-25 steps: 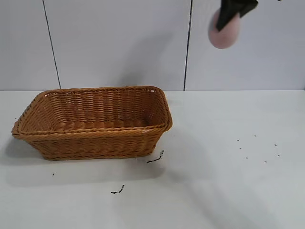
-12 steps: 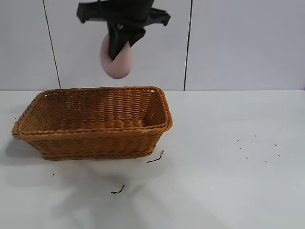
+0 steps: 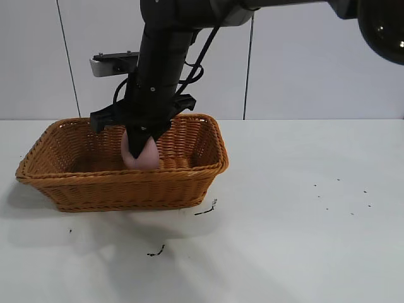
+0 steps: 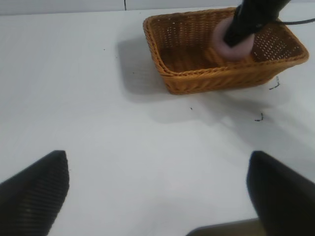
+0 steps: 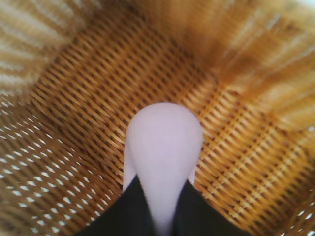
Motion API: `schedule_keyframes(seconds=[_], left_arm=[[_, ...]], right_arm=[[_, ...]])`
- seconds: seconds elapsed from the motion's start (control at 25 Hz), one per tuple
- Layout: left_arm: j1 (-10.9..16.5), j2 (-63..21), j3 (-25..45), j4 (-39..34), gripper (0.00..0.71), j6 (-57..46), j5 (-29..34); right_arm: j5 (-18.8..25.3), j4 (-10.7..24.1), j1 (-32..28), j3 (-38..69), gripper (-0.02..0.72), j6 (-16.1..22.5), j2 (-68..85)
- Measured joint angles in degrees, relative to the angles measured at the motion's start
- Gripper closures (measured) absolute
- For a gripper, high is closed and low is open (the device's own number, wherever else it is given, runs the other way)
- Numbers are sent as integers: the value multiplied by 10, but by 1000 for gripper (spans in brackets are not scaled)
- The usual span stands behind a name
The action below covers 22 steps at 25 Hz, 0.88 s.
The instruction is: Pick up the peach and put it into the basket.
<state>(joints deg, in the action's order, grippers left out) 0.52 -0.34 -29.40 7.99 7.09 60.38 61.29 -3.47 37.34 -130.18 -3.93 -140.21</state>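
Note:
The pale pink peach (image 3: 141,158) hangs low inside the orange-brown wicker basket (image 3: 126,175), near its middle. My right gripper (image 3: 140,142) reaches down into the basket from above and is shut on the peach. In the right wrist view the peach (image 5: 162,140) sits between the two black fingers (image 5: 128,206), just above the woven basket floor (image 5: 88,78); whether it touches the floor I cannot tell. My left gripper (image 4: 157,196) is open over bare table, far from the basket (image 4: 197,74), with nothing between its fingers.
The basket stands on a white table (image 3: 303,240) at its left half, in front of a grey panelled wall. Small dark specks (image 3: 205,210) lie on the table in front of the basket and to its right.
My right arm has carried the peach from high at the right, across to above the basket, and then down into the basket. The basket has not moved.

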Motion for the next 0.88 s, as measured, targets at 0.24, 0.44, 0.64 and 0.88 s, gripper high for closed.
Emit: schedule_keyframes(seconds=[0.24, 0.44, 0.64, 0.88], left_arm=[[0, 0, 0, 0, 16, 0, 0], [0, 0, 0, 0, 16, 0, 0], [0, 0, 0, 0, 16, 0, 0], [0, 0, 0, 0, 16, 0, 0]], right_arm=[[54, 6, -11, -55, 15, 0, 58], [77, 6, -81, -64, 11, -2, 99], [79, 11, -187, -64, 8, -2, 109], [79, 12, -316, -64, 8, -2, 110]])
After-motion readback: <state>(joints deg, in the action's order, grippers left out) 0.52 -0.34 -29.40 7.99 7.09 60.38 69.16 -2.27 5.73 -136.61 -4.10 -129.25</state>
